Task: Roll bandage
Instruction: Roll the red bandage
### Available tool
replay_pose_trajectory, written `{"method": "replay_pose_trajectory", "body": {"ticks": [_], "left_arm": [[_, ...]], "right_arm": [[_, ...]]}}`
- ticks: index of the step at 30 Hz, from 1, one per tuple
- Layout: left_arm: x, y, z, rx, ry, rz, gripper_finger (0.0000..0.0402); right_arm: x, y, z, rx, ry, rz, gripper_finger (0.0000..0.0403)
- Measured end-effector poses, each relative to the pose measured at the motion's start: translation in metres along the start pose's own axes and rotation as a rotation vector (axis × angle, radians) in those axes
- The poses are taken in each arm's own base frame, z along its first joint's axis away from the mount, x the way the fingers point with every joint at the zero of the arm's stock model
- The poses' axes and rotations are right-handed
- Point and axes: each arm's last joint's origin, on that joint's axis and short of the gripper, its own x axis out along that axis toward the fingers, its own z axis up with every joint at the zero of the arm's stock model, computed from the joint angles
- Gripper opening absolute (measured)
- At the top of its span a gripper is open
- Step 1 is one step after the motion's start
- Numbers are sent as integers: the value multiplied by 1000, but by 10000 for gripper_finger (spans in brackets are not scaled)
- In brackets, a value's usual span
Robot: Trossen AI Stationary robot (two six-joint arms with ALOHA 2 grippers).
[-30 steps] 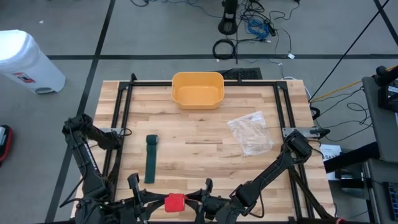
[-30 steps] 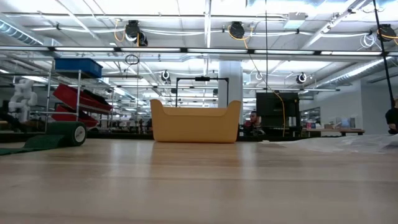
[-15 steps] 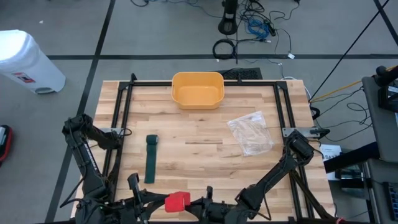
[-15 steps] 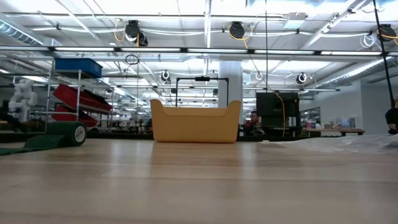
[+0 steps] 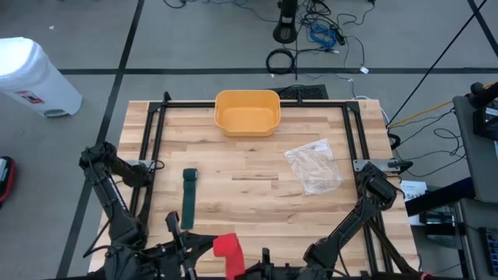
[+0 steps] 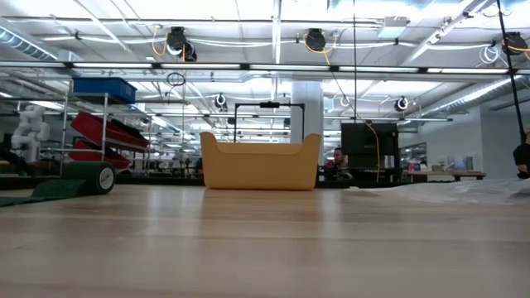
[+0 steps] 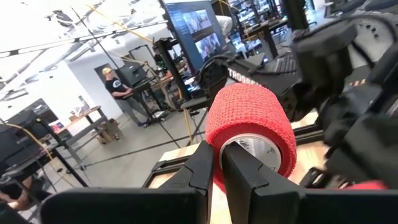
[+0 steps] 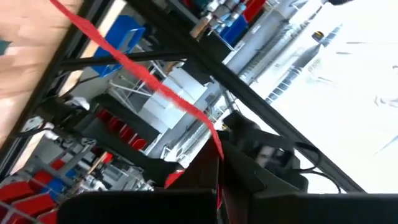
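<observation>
A red bandage roll (image 5: pixel 226 246) (image 7: pixel 249 124) hangs in the air at the table's near edge, between my two arms. My left gripper (image 5: pixel 204 249) (image 7: pixel 216 174) comes at it from the left and is shut on it. A red strip (image 8: pixel 134 71) runs from the roll to my right gripper (image 8: pixel 219 186), which is shut on the strip at the near edge, mostly below the high view. A dark green bandage (image 5: pixel 188 198), partly rolled at one end (image 6: pixel 87 178), lies flat on the table's left half. My left gripper pinches the red roll's wall at its open end (image 7: pixel 219 144); one finger (image 7: pixel 244 171) reaches into the hollow core, the other lies outside. The fingers point level. The roll is lifted clear of the table, its axis about level. My right gripper pinches the red strip's free end (image 8: pixel 217 146) between its two fingers. The strip runs away from the fingers in a slack, bending curve. The gripper points about level and the strip is clear of the table.
A yellow bin (image 5: pixel 247 111) stands at the far edge, centre. A clear plastic bag (image 5: pixel 313 166) lies right of centre. A black frame (image 5: pixel 156 155) runs around the tabletop. The wood between the green bandage and the bag is bare.
My right gripper has drawn back toward the near edge, risen and rolled, sliding out of the high view. The red roll has turned in my left gripper's hold and shifted slightly right; a length of red strip now runs from it toward the near edge.
</observation>
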Motion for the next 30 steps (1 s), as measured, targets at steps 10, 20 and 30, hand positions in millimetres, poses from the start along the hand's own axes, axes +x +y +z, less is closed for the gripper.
{"method": "replay_pose_trajectory", "body": {"ticks": [10,20,30], "left_arm": [[6,2,-1,1,9,17,29],[6,1,-2,9,14,17,29],[6,1,-3,21,17,15,29]], "right_arm": [[1,-45,-22,170,43,-73,0],[-2,-73,-36,201,6,-128,0],[-18,-109,-49,275,-7,-225,0]]}}
